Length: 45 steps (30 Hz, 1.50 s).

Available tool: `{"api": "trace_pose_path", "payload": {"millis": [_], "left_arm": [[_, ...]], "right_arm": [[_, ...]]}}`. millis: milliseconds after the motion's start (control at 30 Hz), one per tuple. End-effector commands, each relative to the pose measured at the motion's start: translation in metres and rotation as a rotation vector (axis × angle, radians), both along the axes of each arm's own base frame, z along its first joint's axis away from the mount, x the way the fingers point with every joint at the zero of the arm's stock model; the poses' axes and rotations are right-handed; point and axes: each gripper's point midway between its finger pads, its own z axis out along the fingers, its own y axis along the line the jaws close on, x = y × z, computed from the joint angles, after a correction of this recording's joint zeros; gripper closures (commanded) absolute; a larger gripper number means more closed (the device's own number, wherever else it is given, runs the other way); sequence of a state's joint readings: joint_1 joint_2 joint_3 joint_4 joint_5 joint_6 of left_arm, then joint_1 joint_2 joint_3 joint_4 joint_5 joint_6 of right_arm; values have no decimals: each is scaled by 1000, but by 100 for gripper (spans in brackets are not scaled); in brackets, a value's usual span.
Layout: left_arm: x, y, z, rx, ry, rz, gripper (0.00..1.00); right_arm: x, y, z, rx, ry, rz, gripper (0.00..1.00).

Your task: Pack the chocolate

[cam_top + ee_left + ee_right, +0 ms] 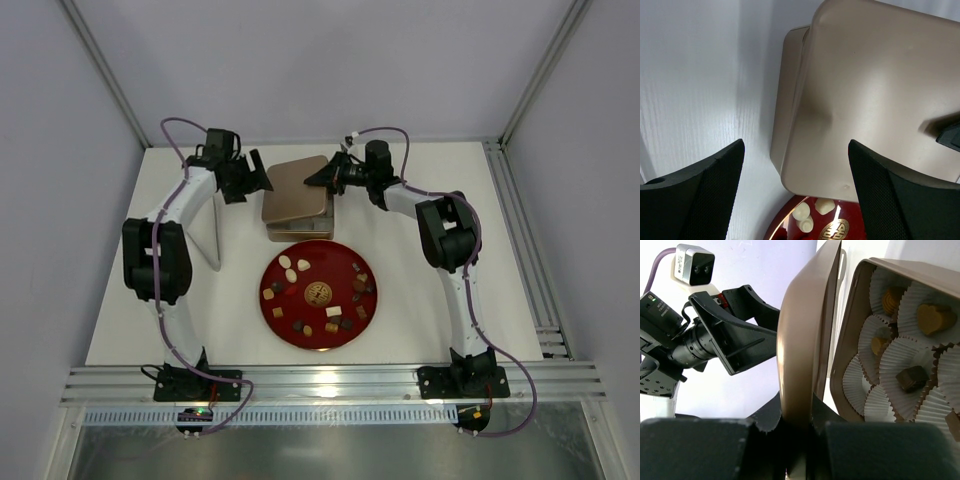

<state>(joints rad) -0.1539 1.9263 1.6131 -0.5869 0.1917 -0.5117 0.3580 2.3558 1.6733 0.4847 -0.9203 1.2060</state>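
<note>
Chocolate [318,296] in brown, tan and cream pieces lies spread on a round red plate [281,322]. Behind the plate sits a tan box [850,340] lined with white paper cups, and a few cups hold chocolate [912,379]. My right gripper [805,430] is shut on the edge of the tan lid [805,340] and holds it tilted up over the box. In the top view the lid [295,188] covers the box. My left gripper [796,195] stands open at the lid's left corner [875,100], with nothing between its fingers. Cream chocolates [810,216] show below it.
A thin pale panel [216,232] stands upright on the table left of the box. The white table [440,320] ends at aluminium rails along the front and right. Grey walls enclose the sides and the back.
</note>
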Motion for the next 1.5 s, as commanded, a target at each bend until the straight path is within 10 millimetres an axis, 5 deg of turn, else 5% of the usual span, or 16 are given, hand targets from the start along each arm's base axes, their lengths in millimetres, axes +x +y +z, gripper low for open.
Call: {"api": "trace_pose_path", "payload": {"millis": [0, 900, 1467], "left_arm": [[8, -3, 0, -19, -29, -16, 18], [7, -10, -16, -16, 5, -32, 18], [5, -22, -40, -1, 64, -48, 19]], "right_arm": [[-1, -2, 13, 25, -48, 31, 96], [-9, -9, -18, -4, 24, 60, 90], [1, -29, -11, 4, 21, 6, 64]]}}
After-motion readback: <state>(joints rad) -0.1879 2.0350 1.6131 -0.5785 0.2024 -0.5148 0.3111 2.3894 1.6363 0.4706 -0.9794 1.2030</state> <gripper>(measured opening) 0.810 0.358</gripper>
